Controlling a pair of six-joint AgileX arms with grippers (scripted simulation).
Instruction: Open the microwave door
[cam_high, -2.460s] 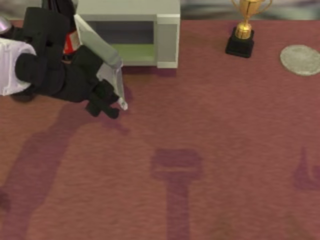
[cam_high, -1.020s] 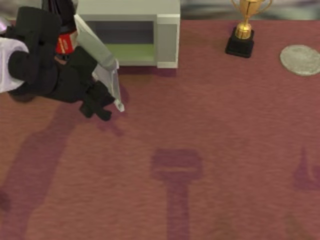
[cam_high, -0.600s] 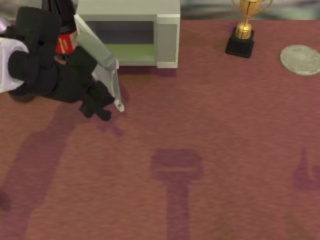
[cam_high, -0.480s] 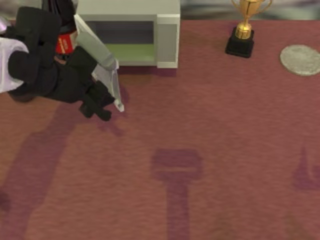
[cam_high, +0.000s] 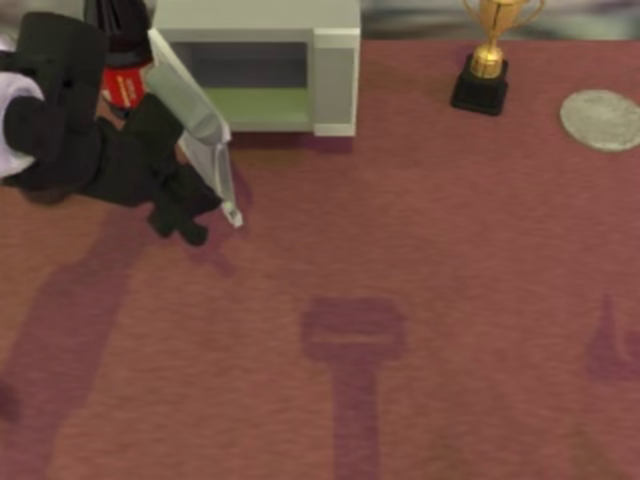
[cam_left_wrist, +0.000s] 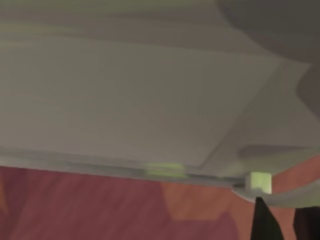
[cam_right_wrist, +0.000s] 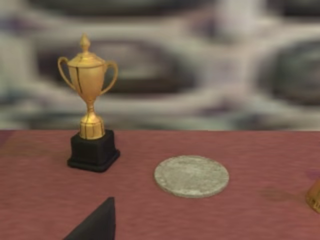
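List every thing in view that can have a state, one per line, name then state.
microwave door: swung wide open on its left hinge, free edge out over the table.
microwave: cavity exposed, green floor bare.
left gripper: at the door's free edge.
trophy: upright, at the table's back right.
round grey disc: lying flat, right of the trophy.
red-labelled can: behind the open door, mostly hidden.
right gripper: not in the top view.

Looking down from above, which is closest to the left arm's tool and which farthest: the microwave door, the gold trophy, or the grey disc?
From the left tool, near the table's left:
1. microwave door, right beside it.
2. gold trophy, back, right of centre.
3. grey disc, far right.
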